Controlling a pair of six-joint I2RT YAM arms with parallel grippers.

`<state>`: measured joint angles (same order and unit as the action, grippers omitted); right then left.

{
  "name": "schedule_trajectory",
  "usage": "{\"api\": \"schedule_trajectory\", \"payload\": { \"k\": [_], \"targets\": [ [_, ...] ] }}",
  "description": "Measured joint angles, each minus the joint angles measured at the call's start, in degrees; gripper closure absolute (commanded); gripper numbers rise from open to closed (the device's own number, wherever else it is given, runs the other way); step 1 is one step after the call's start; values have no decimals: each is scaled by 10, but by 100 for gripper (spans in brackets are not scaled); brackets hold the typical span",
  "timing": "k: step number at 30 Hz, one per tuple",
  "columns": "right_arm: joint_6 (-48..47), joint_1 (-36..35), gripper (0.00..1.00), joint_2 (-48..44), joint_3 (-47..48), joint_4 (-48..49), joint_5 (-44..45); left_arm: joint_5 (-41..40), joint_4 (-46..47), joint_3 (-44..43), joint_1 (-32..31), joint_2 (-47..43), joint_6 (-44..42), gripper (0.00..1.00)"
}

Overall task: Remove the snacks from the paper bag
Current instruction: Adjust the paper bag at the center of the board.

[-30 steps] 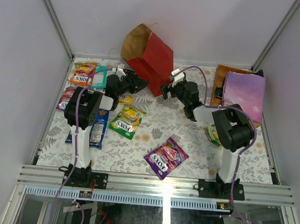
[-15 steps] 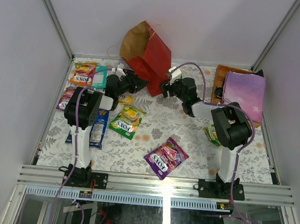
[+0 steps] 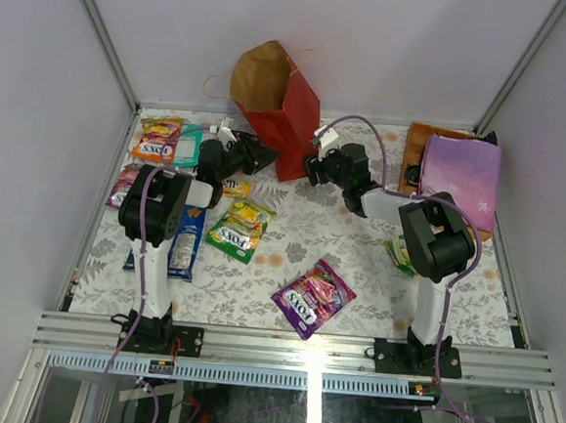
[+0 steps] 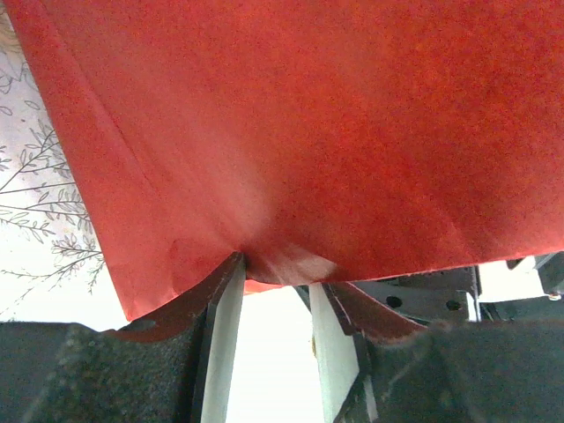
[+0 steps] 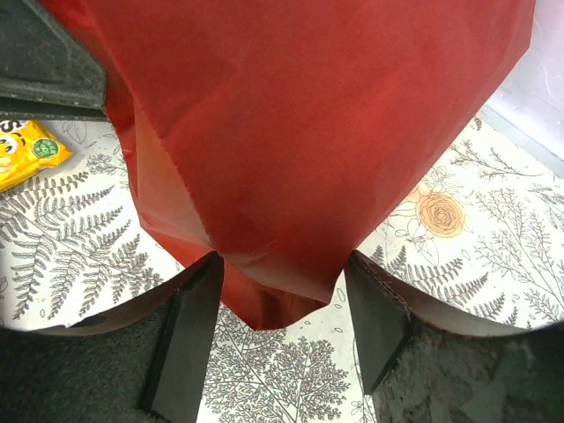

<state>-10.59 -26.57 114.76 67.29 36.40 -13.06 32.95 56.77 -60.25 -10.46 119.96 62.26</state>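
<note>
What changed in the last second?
The right end effector stayed at the lower corner of the paper bag and its jaws narrowed around it; the bag tipped more upright. The left end effector kept hold of the bag's bottom edge; the snacks stayed put.

Paper bag (image 3: 293, 114): red outside, brown inside, thin loop handles, at far centre. It leans back with its open mouth up and to the left, lower end creased. Snacks lie flat outside it:
- orange FOX'S packet (image 3: 156, 138) far left, touching the teal pack (image 3: 189, 145)
- purple pack (image 3: 123, 184) at the left edge
- long blue pack (image 3: 185, 241)
- green FOX'S packet (image 3: 240, 228)
- small yellow packet (image 3: 234, 188) just behind the green one
- purple FOX'S packet (image 3: 312, 297) front centre
- green packet (image 3: 400, 252) on the right, partly hidden
</note>
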Motion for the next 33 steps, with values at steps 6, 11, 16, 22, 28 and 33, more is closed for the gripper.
{"api": "schedule_trajectory", "payload": {
  "k": [6,11,16,22,28,33],
  "targets": [
    [7,0,28,5,1,4,-19,0,0,3,0,-14,0,66],
    [21,0,28,26,8,4,-37,1,-2,3,0,-16,0,66],
    [26,0,28,38,21,3,-47,1,-2,3,0,-16,-1,66],
    [26,0,29,45,39,1,-62,1,-3,3,0,-16,-2,66],
    [0,-7,20,54,61,-21,-60,0,-10,2,-2,-16,-6,66],
    [-27,-25,8,54,61,-33,-40,0,-15,2,-3,-17,-10,66]
  ]
}}
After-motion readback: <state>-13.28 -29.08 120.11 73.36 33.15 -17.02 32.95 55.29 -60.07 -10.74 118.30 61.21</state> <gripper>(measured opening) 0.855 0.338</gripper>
